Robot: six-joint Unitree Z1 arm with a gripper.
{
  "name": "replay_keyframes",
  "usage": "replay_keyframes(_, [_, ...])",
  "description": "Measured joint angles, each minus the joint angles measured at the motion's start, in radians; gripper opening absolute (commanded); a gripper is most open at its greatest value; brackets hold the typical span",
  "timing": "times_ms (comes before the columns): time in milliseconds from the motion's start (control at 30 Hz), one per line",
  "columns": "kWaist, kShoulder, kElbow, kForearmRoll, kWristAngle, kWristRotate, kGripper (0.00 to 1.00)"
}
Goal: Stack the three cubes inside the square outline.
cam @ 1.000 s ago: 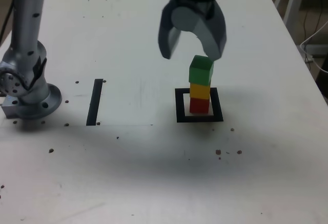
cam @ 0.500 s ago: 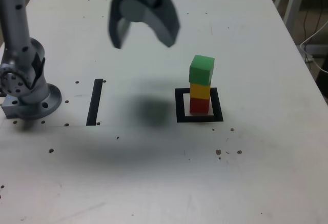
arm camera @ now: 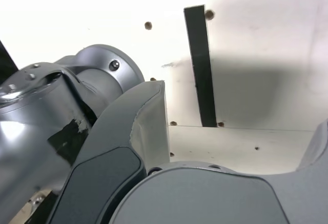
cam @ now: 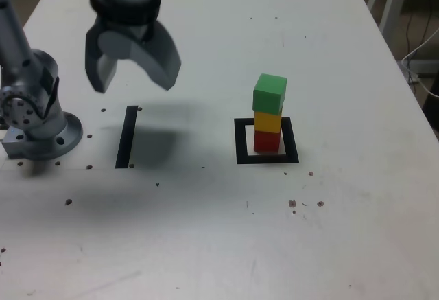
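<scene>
"Tabletop [cam: 206,231], white and speckled with small dark spots, filled most of the scene. What was the next largest part?"

"Grey robot arm [cam: 34,101], its round base standing at the exterior view's left. The wrist view showed its metal housing close by, beside one finger."

"And the gripper [cam: 134,88]?"

"It hung above the table, toward the exterior view's upper left, its two broad curved fingers pointing down. They stood wide apart, with nothing held between them. The gripper was well apart from the stack."

"Was anything on the surface beneath it?"

"A soft shadow [cam: 156,145] lay just beside a straight black strip [cam: 127,137], on the strip's right side in the exterior view. The wrist view showed the same strip lying flat, round dark spots near its ends."

"Then the square outline [cam: 241,142]?"

"Thick and black around a white centre, it lay flat to the right of the strip in the exterior view. One upright column of three cubes rose from inside it."

"In what order?"

"The green cube [cam: 269,97], looking largest, was uppermost, resting on the yellow cube [cam: 267,122]. That one rested on the red cube [cam: 267,142], which stood within the outline. Whether the red one touched the border, I could not tell."
</scene>
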Motion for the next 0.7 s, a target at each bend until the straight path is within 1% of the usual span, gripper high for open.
replay_keyframes(133, [0.001, -0.001, 0.104, -0.096, -0.026, -0.007, 1.00])
replay_keyframes(267, [0.001, -0.001, 0.177, -0.163, -0.034, -0.016, 1.00])
replay_keyframes(400, [0.001, -0.001, 0.209, -0.193, -0.036, -0.021, 1.00])
replay_keyframes(700, [0.001, -0.001, 0.221, -0.208, -0.038, -0.022, 1.00])
